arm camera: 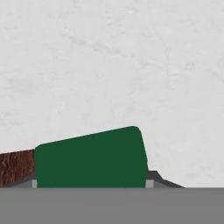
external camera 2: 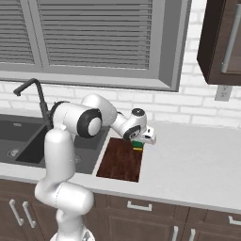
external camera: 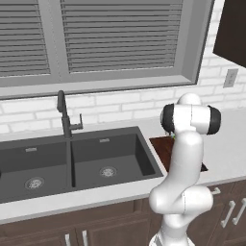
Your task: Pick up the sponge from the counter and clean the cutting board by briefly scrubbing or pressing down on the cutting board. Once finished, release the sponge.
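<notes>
The tabletop is a long, pale grey surface above dark brown cabinets, and it runs along a white brick wall under a wide window with closed blinds. On the left part of the tabletop sits a dark grey double sink with a dark faucet behind it.

Just beside the right edge of the sink lies the cutting board, a flat reddish-brown board with wood grain. In the left base view the white arm covers most of the board.

The arm reaches forward and down, so the gripper is at the far right corner of the board. The sponge is directly under the gripper, with its green layer on top and a thin yellow layer below. It sits at the far right corner of the board, partly over the edge toward the bare tabletop.

In the hand view the green top of the sponge lies low in the picture, with a strip of the board on its left and the tabletop beyond. The jaws seem to be clenched on the sponge, though the fingertips are mostly hidden.
</notes>
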Robot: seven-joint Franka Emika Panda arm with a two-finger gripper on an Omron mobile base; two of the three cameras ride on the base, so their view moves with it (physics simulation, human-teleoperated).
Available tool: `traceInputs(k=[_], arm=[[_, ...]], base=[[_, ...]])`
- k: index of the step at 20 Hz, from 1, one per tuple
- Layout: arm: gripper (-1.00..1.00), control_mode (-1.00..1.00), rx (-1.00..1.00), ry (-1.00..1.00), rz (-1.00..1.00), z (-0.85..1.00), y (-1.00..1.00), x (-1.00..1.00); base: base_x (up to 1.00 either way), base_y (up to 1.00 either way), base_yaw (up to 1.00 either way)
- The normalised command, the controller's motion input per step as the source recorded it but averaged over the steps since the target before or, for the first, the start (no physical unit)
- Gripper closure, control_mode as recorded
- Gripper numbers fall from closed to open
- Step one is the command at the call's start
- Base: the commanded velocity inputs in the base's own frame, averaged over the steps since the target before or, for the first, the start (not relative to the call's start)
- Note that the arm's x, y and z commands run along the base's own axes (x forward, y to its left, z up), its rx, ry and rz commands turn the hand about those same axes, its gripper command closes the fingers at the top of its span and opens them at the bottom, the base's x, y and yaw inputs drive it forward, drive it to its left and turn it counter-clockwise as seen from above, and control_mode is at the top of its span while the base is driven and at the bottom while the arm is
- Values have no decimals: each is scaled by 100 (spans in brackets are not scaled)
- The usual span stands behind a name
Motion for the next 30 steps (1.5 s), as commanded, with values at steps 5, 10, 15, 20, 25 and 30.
traceInputs(k=[5,10,15,20,25,30], arm=[[100,-100,0,0,0,-21,0,0],[100,-100,0,-1,0,-25,0,-18],[100,-100,0,-5,-1,-25,0,-49],[100,-100,0,-5,-2,-24,0,-57],[100,-100,0,-1,-2,-24,0,-52],[100,-100,0,0,-2,-17,0,-55]], base=[[0,0,0],[0,0,0],[0,0,0],[0,0,0],[0,0,0],[0,0,0]])
